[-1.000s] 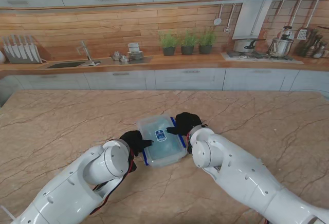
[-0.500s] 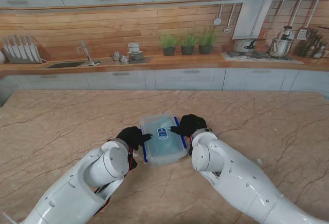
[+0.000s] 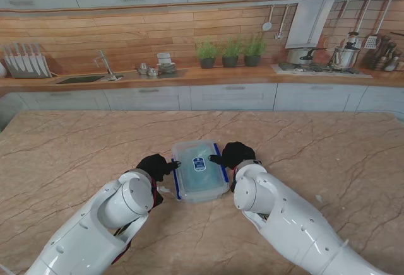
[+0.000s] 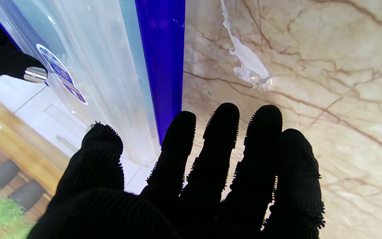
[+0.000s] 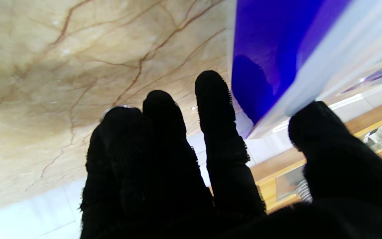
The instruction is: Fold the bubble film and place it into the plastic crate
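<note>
We flank the crate (image 3: 199,170) with both hands, which suggests we are steadying or seating its lid rather than lifting. Our left hand (image 3: 156,166) sits just beside the crate's left clip, fingers spread and holding nothing. Our right hand (image 3: 234,154) is at the opposite side, thumb over the lid edge, fingers apart, gripping nothing we can see. The film seems to lie inside under the lid; we cannot confirm it. The left wrist view shows a torn scrap (image 4: 249,64) on the table (image 3: 76,149) near the crate.
</note>
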You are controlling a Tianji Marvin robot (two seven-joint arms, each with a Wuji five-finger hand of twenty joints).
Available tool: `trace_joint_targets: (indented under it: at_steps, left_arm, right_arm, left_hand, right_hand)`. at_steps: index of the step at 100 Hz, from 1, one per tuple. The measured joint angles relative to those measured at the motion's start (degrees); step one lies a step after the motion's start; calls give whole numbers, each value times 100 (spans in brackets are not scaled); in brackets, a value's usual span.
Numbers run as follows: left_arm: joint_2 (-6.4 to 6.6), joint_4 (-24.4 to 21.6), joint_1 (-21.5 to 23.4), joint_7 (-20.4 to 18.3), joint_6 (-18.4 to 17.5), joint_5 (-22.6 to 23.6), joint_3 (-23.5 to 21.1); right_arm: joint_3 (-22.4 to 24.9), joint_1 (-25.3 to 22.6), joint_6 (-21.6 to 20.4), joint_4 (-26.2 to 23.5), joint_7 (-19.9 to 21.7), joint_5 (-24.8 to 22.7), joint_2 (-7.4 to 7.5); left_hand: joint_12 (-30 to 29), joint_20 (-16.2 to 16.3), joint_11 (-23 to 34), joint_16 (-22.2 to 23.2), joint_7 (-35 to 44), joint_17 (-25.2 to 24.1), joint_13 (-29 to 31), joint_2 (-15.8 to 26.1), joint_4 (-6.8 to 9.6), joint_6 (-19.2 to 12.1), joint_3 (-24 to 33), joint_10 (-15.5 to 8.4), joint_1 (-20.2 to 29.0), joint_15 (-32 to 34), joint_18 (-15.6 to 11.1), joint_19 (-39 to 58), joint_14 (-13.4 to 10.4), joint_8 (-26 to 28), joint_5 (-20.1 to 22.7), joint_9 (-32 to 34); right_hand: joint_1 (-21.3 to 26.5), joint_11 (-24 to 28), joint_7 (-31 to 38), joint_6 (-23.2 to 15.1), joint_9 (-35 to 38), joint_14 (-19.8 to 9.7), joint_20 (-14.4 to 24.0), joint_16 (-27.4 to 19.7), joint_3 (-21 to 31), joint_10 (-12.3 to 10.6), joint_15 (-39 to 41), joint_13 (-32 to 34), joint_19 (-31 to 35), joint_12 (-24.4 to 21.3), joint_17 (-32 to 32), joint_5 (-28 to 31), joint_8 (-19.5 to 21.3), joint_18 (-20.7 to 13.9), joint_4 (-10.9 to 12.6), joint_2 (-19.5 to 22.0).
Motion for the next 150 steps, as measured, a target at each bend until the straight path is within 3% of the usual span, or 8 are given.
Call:
trace_joint_targets:
  at_steps: [31,39,56,81,96,112,131,150]
  left_arm:
    - [-277,276,100,536,77,-808,-134]
    - [-320,349,78,558,174,-957,-119]
    - [-452,453,-40,706,209,-1751,-162]
    - [-853,794,-223,1191,200,-2926,-295]
    - [-1058,894,-242,1632,133,-4070,-541]
    - [-1139,944,-211,1742,-77,-4235,-578]
    - [-1264,939,-131,2233,-207,-4808,-708]
    - [-1384,979,-90,2454,-178,-4566,-718]
  right_arm:
    - [174,-166,109,-93,-174,110,-31]
    - [180,-173,109,-94,-181,140,-33]
    - [184,-178,124,-97,-188,201,-40]
    - [191,-179,133,-99,-175,238,-43]
    - [181,-157,153,-94,-140,290,-34]
    - [185,-134,186,-81,-135,326,-31]
    - [227,-176,190,-105,-156,319,-30]
    - [242,-219,204,-145,-157,320,-31]
  left_hand:
    - [-197,-218,-310,-22,-444,-649,-566,360,0,87,-249,7,68,-573,-101,-521,1,-212,-103,-190]
    - [-272,-341,-445,192,-641,-807,-609,505,-1,222,-356,63,59,-110,-115,-680,-33,-330,-116,-302]
    - [-311,-690,-435,281,-1452,-1255,-1106,661,60,369,-335,63,-99,-93,-324,-1045,-76,-703,-826,-1013]
    - [-400,-911,-458,261,-2443,-1533,-1538,661,60,712,-335,-158,-101,-109,-388,-648,-314,-1165,-1562,-1869]
    - [-436,-1174,-497,117,-2457,-1810,-2098,661,60,637,-335,-84,-102,-401,-507,-625,-314,-1147,-2210,-2783]
    - [-511,-1231,-621,120,-2271,-1831,-2267,634,60,447,-332,-206,-36,-401,-681,-656,-216,-1060,-2601,-3235]
    - [-512,-1063,-629,17,-1893,-1758,-2245,84,106,93,38,-302,71,-493,-870,-649,-216,-988,-2795,-3404]
    - [-459,-200,-359,1096,-1798,-1109,-1807,-661,227,92,1552,-645,-107,78,-876,-266,-356,-919,-2859,-3265]
  right_hand:
    - [56,0,-2,0,0,0,-1,0,9,1,0,1,0,-1,1,0,61,5,126,5]
    - [56,0,-2,0,0,0,-1,0,9,2,0,1,0,-1,1,0,63,5,126,7]
    - [59,0,-4,0,0,0,-2,0,10,2,0,1,0,-1,1,0,69,6,242,34]
    - [132,-1,26,184,0,0,-4,0,51,5,0,1,0,-2,1,0,85,7,260,92]
    - [153,-1,28,520,0,2,-4,0,121,7,0,1,0,-2,1,0,88,9,348,157]
    - [158,-1,-26,652,-1,3,-5,0,123,9,0,1,0,-3,1,-2,129,11,348,157]
    - [158,-1,-74,657,-2,4,-5,0,111,10,0,1,0,-3,1,-5,134,12,348,157]
    - [141,-1,-131,622,-2,5,-5,0,63,11,0,1,0,-3,-3,-55,134,13,348,157]
